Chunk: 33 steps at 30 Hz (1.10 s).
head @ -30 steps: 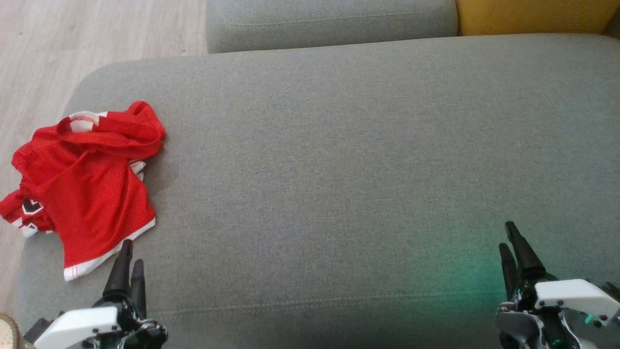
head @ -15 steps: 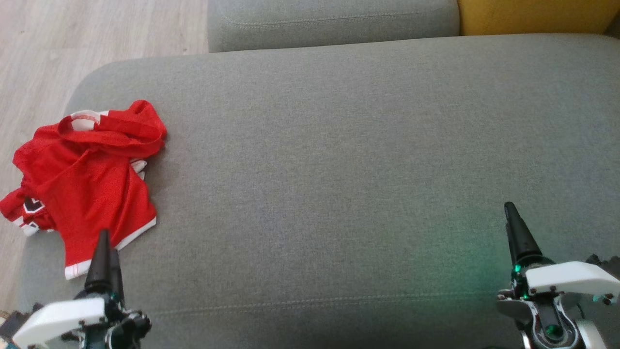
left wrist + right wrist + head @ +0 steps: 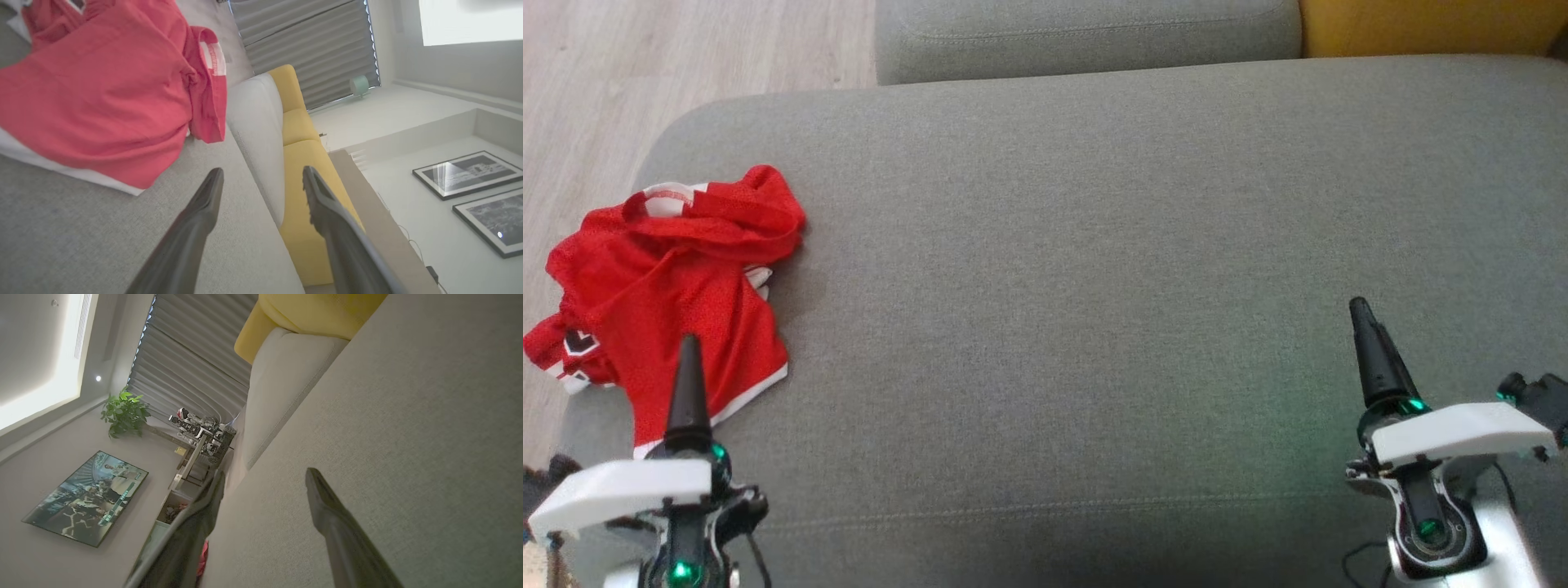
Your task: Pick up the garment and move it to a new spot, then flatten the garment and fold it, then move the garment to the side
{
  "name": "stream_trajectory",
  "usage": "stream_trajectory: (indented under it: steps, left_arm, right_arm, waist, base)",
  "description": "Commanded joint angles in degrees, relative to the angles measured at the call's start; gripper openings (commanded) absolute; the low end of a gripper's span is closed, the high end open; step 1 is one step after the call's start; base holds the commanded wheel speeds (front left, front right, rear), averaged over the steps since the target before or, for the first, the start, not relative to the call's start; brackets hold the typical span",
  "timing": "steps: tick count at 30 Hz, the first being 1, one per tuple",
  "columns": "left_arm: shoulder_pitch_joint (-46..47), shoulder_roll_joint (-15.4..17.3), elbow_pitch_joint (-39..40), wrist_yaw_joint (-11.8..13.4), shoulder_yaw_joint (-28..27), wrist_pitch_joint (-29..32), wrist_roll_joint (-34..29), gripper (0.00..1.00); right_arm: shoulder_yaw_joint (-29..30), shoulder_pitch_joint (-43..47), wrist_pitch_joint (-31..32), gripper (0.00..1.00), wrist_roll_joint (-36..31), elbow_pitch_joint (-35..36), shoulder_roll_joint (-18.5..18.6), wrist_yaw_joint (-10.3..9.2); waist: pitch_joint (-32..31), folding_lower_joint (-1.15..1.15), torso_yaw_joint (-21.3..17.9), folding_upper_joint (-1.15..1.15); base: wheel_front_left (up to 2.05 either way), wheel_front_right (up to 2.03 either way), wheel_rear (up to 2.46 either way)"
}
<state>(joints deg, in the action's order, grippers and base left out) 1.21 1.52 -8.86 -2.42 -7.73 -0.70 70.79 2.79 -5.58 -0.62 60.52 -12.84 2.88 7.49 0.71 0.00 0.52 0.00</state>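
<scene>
Garment (image 3: 670, 294): red w/ white trim, crumpled in a heap at the left end of the grey seat (image 3: 1094, 286). You'll see its outer edge bunched right at the seat's left rim, next to the wood floor (image 3: 686, 57). White-edged hem faces the robot.

L gripper (image 3: 689, 347): low at the near left. In the head view its finger overlaps the hem. In the L wrist view the garment (image 3: 102, 94) lies up and to the left of the L gripper (image 3: 262, 171), hem corner near the left finger (image 3: 204, 208) but apart from it. Jaws spread wide, nothing between them.

R gripper (image 3: 1360, 314): near right, well apart from the garment, over bare seat. In the R wrist view the R gripper (image 3: 265, 473) is also spread wide, holding nothing.

Behind the seat: grey back cushion (image 3: 1086, 37), yellow cushion (image 3: 1421, 24) to its right.
</scene>
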Motion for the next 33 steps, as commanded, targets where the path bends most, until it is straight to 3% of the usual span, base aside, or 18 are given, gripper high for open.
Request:
stream_trajectory:
  steps: [1,20,33]
  left_arm:
    - [3.06,0.72,3.30,0.44,-0.12,-0.79,-2.34,1.00]
    - [2.64,1.83,9.05,6.18,10.03,-3.97,-27.03,1.00]
    - [4.48,8.88,7.98,16.48,21.95,-6.15,-39.95,1.00]
  right_arm:
    - [-0.84,-3.26,-0.75,1.00,-2.66,2.81,0.03,0.01]
    - [-5.68,-4.04,-3.96,1.00,-23.99,3.49,0.34,0.01]
    - [-8.70,-4.50,-6.16,1.00,-32.55,4.36,0.20,0.01]
  waist:
    - [0.05,0.00,0.01,0.00]
    - [0.49,0.00,-0.17,0.00]
    - [0.91,0.00,-0.27,0.00]
  base:
    - [0.00,0.00,0.00]
    - [0.00,0.00,0.00]
    - [0.00,0.00,0.00]
